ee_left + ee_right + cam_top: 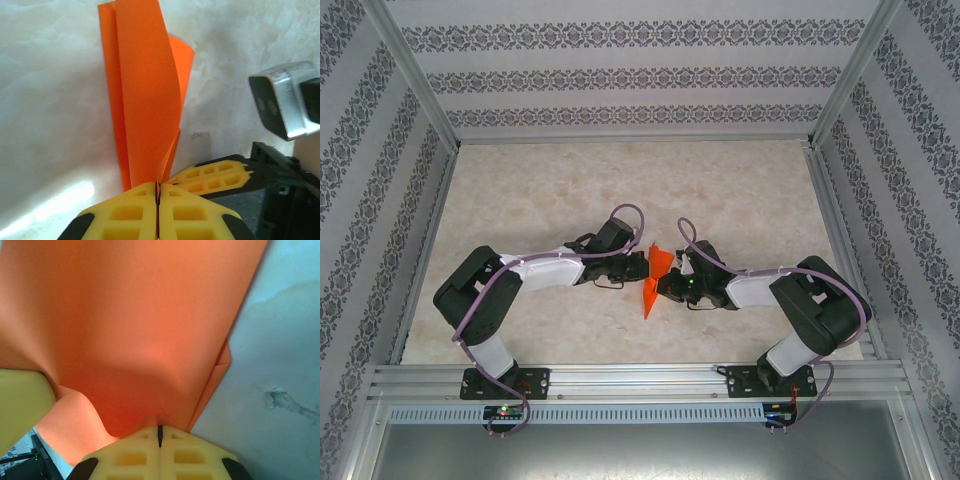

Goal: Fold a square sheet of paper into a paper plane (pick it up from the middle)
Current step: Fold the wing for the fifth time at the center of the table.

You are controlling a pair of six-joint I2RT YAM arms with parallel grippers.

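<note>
My left gripper [157, 192] has its yellow pads [125, 215] pressed together on the bottom edge of the orange paper [145, 100]. The paper stands up in long folded panels, with one flap curling open. My right gripper [160, 432] is clamped on the same paper from the opposite side, but that wrist view sits too close for me to read the folds. From above, both arms bend inward and meet over the middle of the table [570, 190], with the paper between them.
</note>
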